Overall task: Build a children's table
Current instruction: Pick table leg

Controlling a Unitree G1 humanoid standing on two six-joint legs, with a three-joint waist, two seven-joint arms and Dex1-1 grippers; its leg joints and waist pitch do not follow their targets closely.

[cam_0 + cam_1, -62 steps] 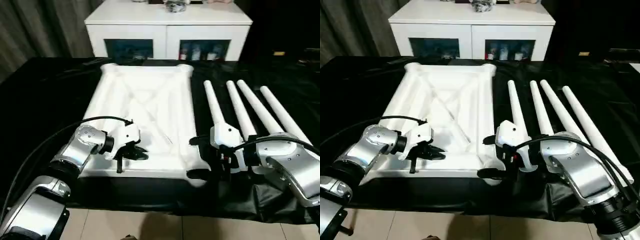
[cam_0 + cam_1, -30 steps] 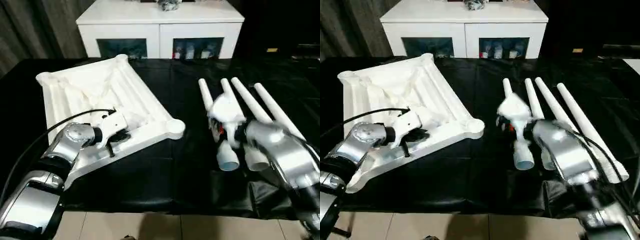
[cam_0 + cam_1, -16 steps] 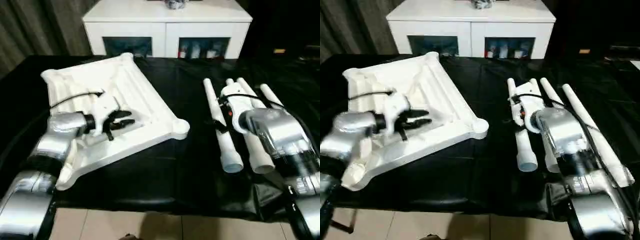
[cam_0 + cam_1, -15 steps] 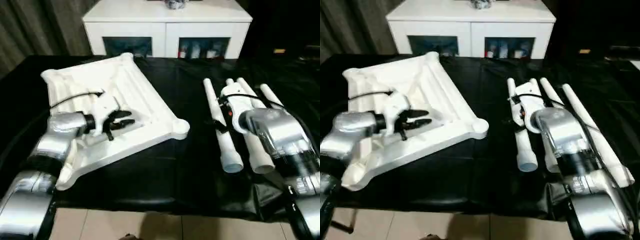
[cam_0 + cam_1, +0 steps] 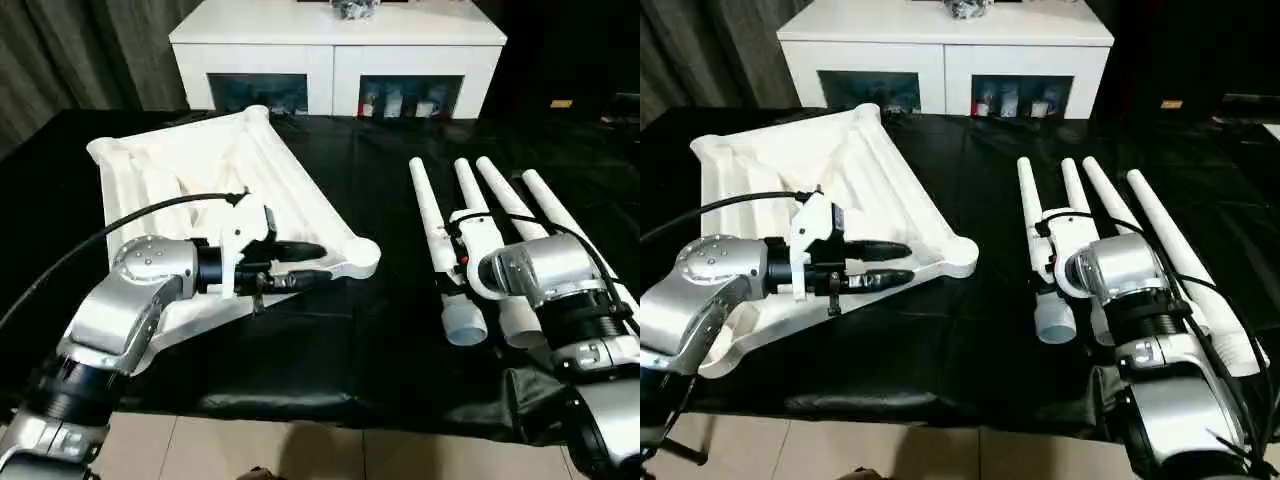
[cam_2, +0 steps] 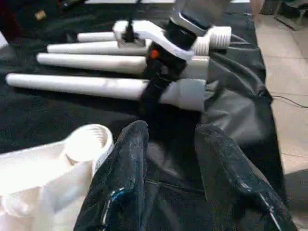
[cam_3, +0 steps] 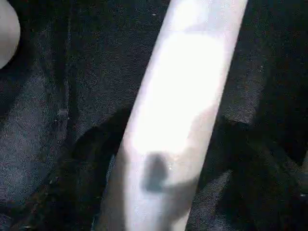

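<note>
From the head, the tabletop (image 5: 200,190) lies skewed on the black worktop (image 5: 360,330), its near corner just beside the left claw (image 5: 305,265), which is part open and empty. In the left wrist view, four legs (image 6: 86,62) lie side by side beyond its fingers (image 6: 127,163). The right wrist view looks closely down on one leg (image 7: 178,106); I cannot tell how the right claw stands.

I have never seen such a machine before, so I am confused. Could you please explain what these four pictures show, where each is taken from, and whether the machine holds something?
This is a humanoid robot with two silver arms. Two pictures come from cameras in its head, looking down at a black-covered table. The other two come from cameras on its wrists.

On the table lies a white plastic tabletop, turned at an angle, and beside it four white legs in a row. Behind stands a white cabinet.

The left gripper has two black fingers, open, near the tabletop's corner socket; it holds nothing. The right gripper is down over the leg nearest the tabletop; its wrist picture shows that leg very close. Whether it already grips the leg, I cannot tell.
</note>
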